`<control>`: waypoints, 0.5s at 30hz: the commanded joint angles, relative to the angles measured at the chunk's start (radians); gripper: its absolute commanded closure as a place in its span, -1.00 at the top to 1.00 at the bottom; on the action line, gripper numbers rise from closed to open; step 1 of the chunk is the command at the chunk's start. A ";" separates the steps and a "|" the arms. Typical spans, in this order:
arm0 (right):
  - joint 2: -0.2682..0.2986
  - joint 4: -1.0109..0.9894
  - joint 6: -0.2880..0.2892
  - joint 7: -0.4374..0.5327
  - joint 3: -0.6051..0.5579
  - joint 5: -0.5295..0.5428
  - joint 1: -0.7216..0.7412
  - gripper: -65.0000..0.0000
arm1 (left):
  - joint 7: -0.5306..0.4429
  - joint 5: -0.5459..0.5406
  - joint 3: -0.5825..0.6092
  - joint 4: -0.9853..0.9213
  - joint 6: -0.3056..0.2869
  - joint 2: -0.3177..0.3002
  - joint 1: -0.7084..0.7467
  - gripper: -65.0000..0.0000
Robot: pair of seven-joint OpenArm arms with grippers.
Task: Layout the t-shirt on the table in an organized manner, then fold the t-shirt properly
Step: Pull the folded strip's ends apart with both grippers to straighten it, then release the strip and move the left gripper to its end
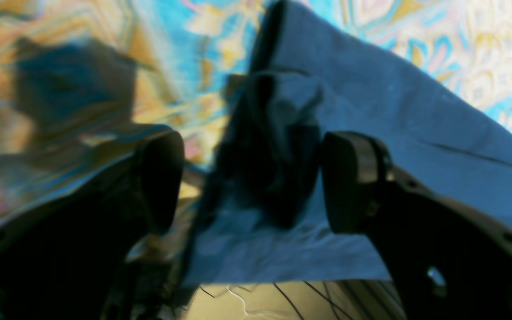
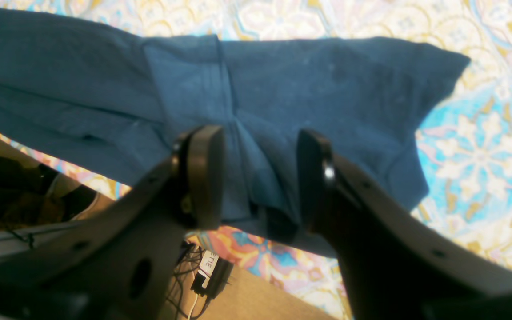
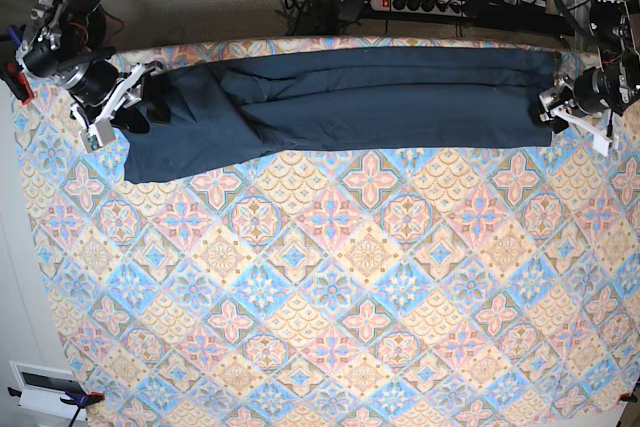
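Patterned cloth of pastel blue, pink and cream diamonds covers the table (image 3: 330, 287), and most of it lies bare in the base view. Along its far edge the t-shirt (image 3: 340, 97) is stretched into a long dark navy band, running nearly the whole width of the table.

At the left of the base view, the right gripper (image 3: 125, 107) sits at the broader, rumpled end of the shirt. Its wrist view shows the two dark fingers (image 2: 202, 178) standing a little apart with a bunched ridge of blue fabric lying below them.

Beyond the far edge of the table, cables and a power strip (image 3: 425, 2) lie on the floor.

At the right of the base view, the left gripper (image 3: 570, 112) is at the narrow end of the band. In its blurred wrist view the jaws stand well apart, either side of a dark fold of the shirt, and neither pad (image 1: 349, 182) clearly presses the cloth.
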 commanded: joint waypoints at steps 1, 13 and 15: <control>0.015 0.014 0.003 0.017 0.007 0.019 0.001 -0.22 | -0.009 -0.006 0.010 -0.001 -0.002 -0.022 -0.015 0.46; 0.015 0.012 0.003 0.017 0.010 0.019 0.018 -0.22 | -0.004 -0.018 0.175 0.003 -0.002 0.008 -0.038 -0.02; 0.017 0.012 0.003 0.017 0.010 0.019 0.036 -0.22 | -0.007 -0.018 0.171 0.017 -0.006 0.010 -0.038 -0.40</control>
